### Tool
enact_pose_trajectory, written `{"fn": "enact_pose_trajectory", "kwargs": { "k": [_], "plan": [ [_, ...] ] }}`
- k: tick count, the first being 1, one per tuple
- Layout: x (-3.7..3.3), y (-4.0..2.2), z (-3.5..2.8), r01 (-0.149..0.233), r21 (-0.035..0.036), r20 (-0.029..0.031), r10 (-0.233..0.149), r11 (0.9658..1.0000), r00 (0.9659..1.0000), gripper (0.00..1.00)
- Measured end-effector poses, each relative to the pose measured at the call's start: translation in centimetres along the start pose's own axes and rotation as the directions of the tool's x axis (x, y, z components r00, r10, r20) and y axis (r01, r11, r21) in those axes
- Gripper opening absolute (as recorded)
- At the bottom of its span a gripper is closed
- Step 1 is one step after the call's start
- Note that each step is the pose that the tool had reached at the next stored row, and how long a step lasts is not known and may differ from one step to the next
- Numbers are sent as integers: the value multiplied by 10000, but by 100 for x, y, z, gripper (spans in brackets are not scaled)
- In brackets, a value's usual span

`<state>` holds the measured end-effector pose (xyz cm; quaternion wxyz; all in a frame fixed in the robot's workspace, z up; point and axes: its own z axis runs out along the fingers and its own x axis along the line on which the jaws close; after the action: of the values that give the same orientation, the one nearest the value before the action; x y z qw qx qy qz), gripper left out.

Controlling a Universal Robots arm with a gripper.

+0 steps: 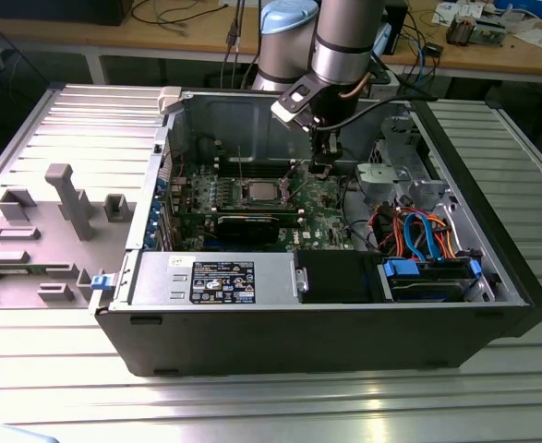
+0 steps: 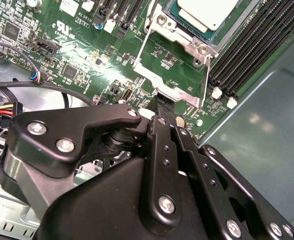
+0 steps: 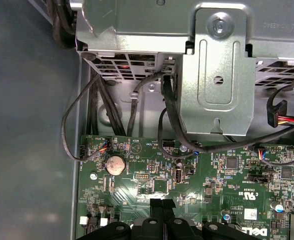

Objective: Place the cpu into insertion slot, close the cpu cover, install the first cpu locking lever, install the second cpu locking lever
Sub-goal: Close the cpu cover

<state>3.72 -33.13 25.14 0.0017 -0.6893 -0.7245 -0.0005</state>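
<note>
**CPU seated, cover not yet down**

In the exterior view the gripper stands inside the open computer case, just beside the socket on the exterior view's right. The cpu lies flat in the insertion slot. The cpu cover is raised off the chip, with its free edge towards the gripper. In both wrist views the fingers are drawn together, and their tips meet that edge. Whether the plate is nipped between them cannot be determined. Green motherboard lies below
</note>
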Motion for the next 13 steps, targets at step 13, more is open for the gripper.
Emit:
{"fn": "enact_pose_trajectory", "kwargs": {
  "k": [13],
  "plan": [
    [3,-62,11,0,0,0,0,10000,10000,11]
  ]
}}
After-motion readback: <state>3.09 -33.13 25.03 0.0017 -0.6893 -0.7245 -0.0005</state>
